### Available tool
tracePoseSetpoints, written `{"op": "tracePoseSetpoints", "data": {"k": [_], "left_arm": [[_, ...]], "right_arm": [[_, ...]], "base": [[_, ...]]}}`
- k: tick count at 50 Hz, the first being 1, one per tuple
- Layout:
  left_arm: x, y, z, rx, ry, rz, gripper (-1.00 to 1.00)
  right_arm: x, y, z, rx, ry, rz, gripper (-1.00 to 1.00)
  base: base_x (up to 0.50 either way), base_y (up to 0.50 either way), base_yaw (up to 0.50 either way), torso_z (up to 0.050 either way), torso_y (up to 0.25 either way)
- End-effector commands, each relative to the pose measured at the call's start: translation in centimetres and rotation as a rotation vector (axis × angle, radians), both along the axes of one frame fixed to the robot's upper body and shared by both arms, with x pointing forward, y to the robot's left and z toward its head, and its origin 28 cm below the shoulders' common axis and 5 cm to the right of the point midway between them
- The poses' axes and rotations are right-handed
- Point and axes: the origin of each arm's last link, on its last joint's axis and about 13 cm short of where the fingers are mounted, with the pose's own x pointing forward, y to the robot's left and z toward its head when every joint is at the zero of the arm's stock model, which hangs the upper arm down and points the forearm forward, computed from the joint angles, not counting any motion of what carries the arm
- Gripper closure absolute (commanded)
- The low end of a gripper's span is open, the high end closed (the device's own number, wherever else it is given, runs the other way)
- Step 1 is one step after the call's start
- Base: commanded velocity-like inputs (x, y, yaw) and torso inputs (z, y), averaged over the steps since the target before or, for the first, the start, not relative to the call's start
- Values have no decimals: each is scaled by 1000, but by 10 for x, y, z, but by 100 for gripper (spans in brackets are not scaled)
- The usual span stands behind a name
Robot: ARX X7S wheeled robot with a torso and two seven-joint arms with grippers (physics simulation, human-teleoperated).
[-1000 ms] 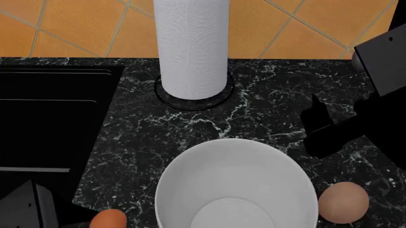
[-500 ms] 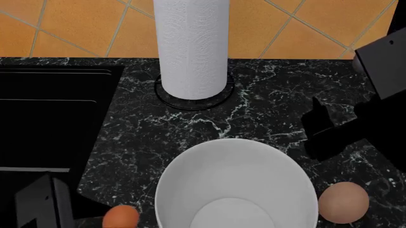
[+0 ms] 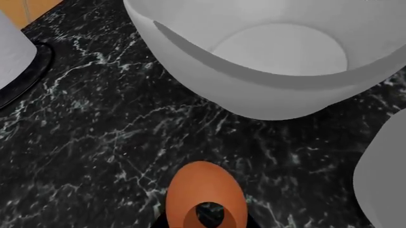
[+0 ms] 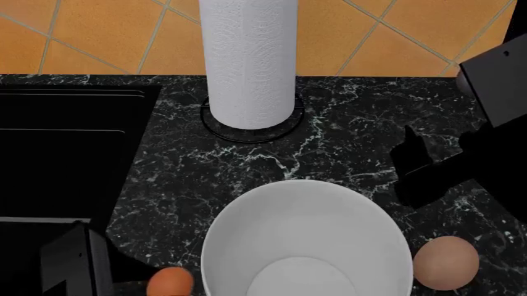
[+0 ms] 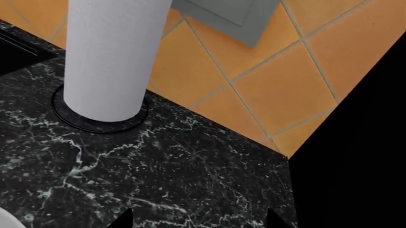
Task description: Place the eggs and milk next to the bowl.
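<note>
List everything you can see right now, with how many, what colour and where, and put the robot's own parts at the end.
bowl: one, plain white, near centre of the counter.
orange-brown egg: one, left of the bowl, at the left gripper's tip.
pale pinkish-tan egg: one, on the counter right of the bowl.
paper towel roll: one, white, upright on a black ring stand behind the bowl.
counter: black marble with white veins.
sink: one, black, at the counter's left.
wall tiles: orange, behind the counter.
milk: not in view.
left gripper: black, lower left.
right gripper: black, above the counter on the right.
</note>
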Motion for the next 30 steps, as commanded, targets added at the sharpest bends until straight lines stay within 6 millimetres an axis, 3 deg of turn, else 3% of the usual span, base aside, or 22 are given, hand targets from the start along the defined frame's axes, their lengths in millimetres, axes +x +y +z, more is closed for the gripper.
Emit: {"op": "tracePoseSetpoints", "data": {"k": [1, 30], "left_arm": [[7, -4, -1, -18, 21, -24, 100], [10, -9, -8, -4, 41, -48, 100]], "right_arm": [[3, -1, 2, 25, -8, -2, -100], [2, 0, 4, 21, -8, -7, -100]], "base": [[0, 0, 0, 0, 0], [0, -1, -1, 0, 0]]}}
